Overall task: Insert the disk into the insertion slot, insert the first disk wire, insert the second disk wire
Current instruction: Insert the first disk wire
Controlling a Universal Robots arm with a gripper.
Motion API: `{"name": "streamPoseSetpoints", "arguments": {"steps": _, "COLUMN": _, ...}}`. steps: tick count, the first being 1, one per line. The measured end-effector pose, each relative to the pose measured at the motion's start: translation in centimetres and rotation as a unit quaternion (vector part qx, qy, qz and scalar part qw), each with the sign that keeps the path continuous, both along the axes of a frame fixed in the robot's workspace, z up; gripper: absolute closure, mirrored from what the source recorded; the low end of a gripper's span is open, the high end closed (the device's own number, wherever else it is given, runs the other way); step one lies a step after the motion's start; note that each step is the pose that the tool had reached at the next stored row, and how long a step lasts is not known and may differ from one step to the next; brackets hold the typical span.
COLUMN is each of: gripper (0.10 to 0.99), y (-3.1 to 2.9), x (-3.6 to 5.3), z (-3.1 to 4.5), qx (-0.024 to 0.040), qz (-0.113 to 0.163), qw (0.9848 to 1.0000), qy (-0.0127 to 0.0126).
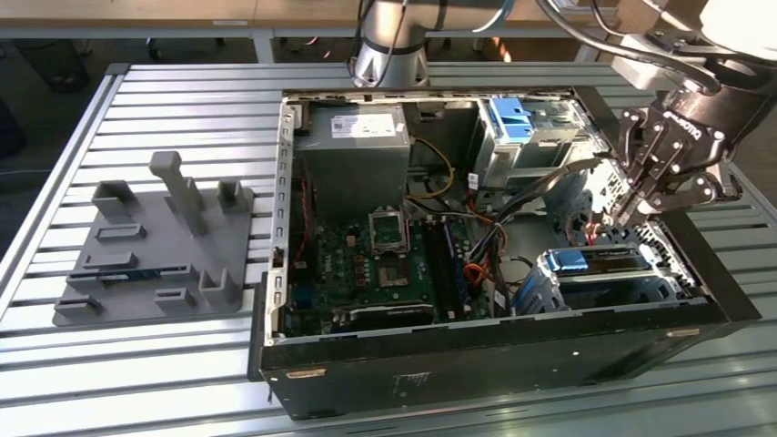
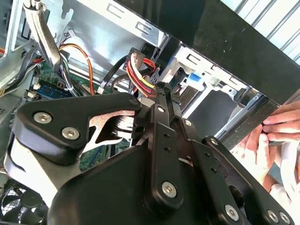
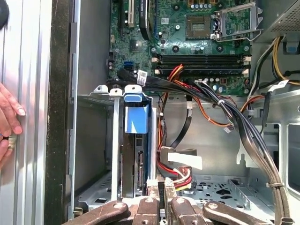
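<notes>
While the disk (image 3: pixel 136 123) sits inside the insertion slot (image 3: pixel 115 154), its blue frame end facing out, the gripper (image 3: pixel 161 188) hovers close over that cage with its fingers (image 2: pixel 158 126) drawn narrow, almost together. A wire plug (image 3: pixel 180 174) trailing red, yellow and black leads lies right at the fingertips; I can't tell whether they pinch it. Beyond the gripper spreads the green motherboard (image 3: pixel 197 42). Off to one side of it, outside the black computer case (image 1: pixel 486 364), a person's hand (image 3: pixel 7 119) rests by the outer wall.
</notes>
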State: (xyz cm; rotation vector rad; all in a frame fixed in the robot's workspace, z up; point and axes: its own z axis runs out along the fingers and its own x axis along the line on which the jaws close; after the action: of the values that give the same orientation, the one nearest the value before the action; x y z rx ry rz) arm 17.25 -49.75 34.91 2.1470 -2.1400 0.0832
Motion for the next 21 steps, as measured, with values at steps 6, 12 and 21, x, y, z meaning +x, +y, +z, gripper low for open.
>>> {"name": "streamPoseSetpoints", "arguments": {"steps": 6, "gripper": 0.922, "y": -0.84, "x": -0.23, "z": -0.02, "qx": 0.0079, "qz": 0.000, "qw": 1.0000, "qy": -0.0038}}
{"name": "streamPoseSetpoints", "arguments": {"steps": 12, "gripper": 0.922, "y": -1.69, "x": -0.28, "z": -0.12, "qx": 0.0274, "qz": 0.001, "qw": 0.9996, "qy": -0.0095}}
{"name": "streamPoseSetpoints", "arguments": {"steps": 21, "gripper": 0.922, "y": -2.19, "x": -0.62, "z": -0.29, "qx": 0.0467, "qz": 0.007, "qw": 0.9988, "qy": -0.0107}}
